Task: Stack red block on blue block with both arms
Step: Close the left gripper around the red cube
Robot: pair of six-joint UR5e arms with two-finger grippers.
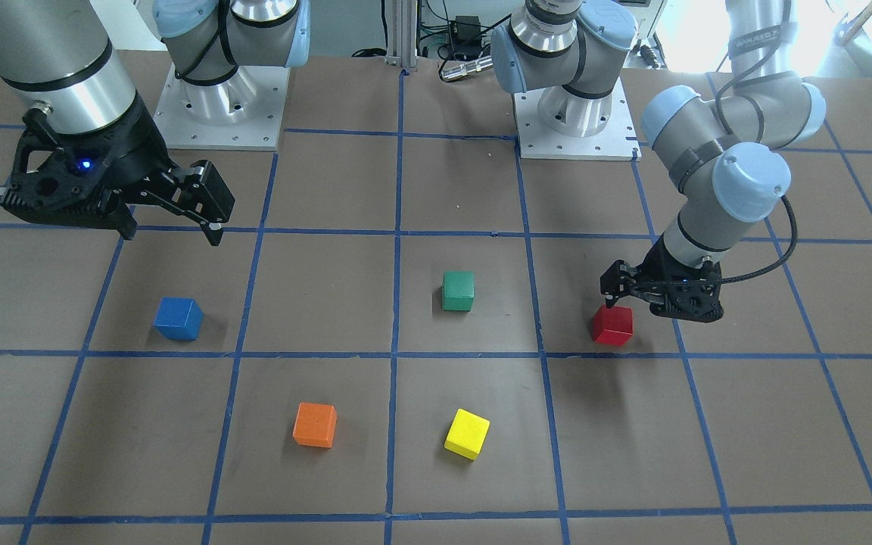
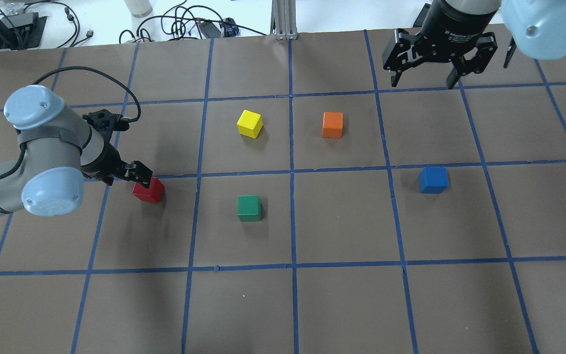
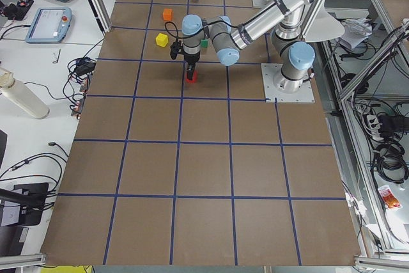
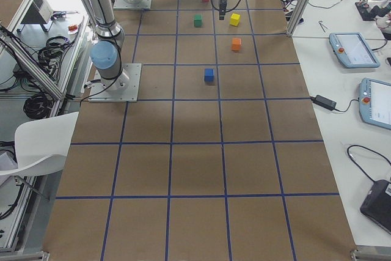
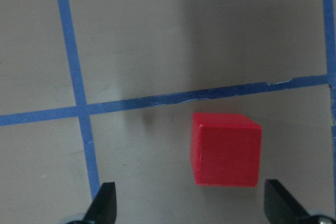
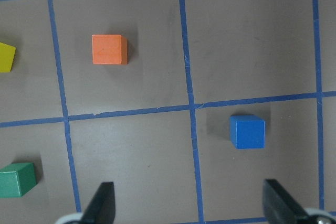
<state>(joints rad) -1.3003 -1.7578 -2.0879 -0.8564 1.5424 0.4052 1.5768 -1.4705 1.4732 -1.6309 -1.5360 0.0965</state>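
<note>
The red block [image 2: 149, 190] sits on the brown table on the robot's left side. My left gripper [image 2: 139, 173] hangs just over it, tilted down, and is open and empty. In the left wrist view the red block [image 5: 226, 149] lies just ahead of the two spread fingertips [image 5: 104, 203], right of centre. The blue block [image 2: 433, 179] sits alone on the robot's right side. My right gripper [image 2: 423, 81] is open and empty, high above the table beyond the blue block. The right wrist view shows the blue block [image 6: 247, 131] between and ahead of its fingertips [image 6: 103, 203].
A green cube [image 2: 249, 208] lies between the red and blue blocks. A yellow cube [image 2: 250, 123] and an orange cube [image 2: 332, 125] lie farther out. The two arm bases [image 1: 572, 113] stand at the robot's table edge. Blue tape lines grid the table.
</note>
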